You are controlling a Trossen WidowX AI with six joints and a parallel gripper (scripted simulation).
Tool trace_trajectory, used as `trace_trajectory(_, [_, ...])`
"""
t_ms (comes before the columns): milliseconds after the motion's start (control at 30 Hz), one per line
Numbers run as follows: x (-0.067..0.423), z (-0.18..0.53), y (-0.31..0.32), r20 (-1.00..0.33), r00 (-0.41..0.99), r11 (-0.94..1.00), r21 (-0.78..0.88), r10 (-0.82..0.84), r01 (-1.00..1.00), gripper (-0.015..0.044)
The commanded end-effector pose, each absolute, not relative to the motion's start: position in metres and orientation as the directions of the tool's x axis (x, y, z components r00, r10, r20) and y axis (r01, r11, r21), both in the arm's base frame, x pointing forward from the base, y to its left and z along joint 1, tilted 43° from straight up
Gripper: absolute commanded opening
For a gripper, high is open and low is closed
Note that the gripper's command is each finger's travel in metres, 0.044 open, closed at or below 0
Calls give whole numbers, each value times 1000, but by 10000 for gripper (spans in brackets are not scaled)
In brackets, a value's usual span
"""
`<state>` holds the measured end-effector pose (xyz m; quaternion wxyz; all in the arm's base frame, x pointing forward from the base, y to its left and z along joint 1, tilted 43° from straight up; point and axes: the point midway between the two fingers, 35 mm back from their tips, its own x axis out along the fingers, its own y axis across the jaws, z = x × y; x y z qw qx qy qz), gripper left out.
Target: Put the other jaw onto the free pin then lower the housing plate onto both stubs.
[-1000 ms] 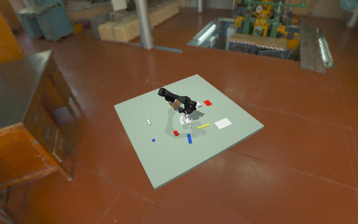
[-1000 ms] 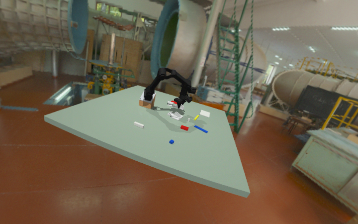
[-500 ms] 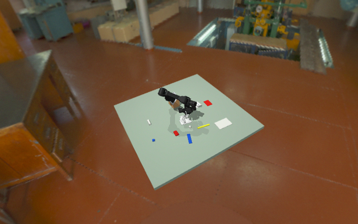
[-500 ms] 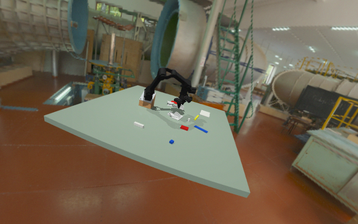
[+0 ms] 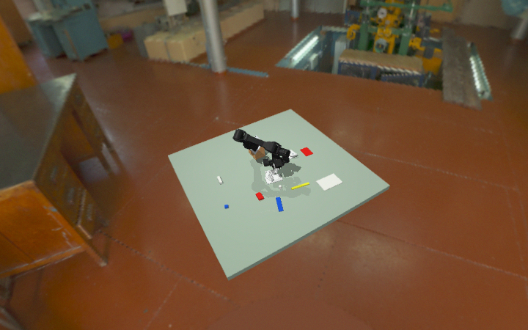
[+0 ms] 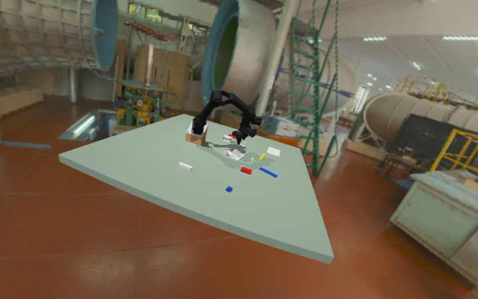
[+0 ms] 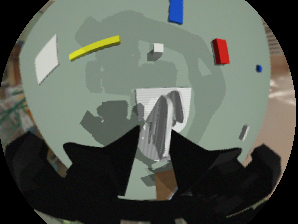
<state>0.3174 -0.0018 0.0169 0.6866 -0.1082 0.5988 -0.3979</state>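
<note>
My gripper (image 5: 274, 167) (image 6: 239, 143) (image 7: 153, 129) is shut on a grey-white jaw (image 7: 159, 116). The jaw hangs from the fingertips over the white base plate (image 5: 268, 180) (image 7: 142, 95), with a gap above the base in the exterior view. The other jaw (image 7: 177, 106) stands on the base, just right of the held jaw in the wrist view. The pins and gear teeth are hidden or too small to tell. A white part (image 5: 293, 155) (image 6: 227, 138), perhaps the housing plate, lies behind the gripper, partly hidden by the arm.
A small white block (image 5: 280, 187) (image 7: 158, 47), a yellow bar (image 5: 300, 185) (image 7: 95, 47), a blue bar (image 5: 279, 204), a red block (image 5: 259, 196) and a white flat plate (image 5: 329, 181) lie around the base. A red square (image 5: 306, 151) lies behind. A brown block (image 6: 196, 137) stands beneath the arm.
</note>
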Motion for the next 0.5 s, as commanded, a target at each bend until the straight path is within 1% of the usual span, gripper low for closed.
trace_trajectory(0, [317,13,-5,-739,-35,661,-623,-673,418,134])
trace_trajectory(467, [317,-4,-20,-739,-34,661,-622,-673,419,134])
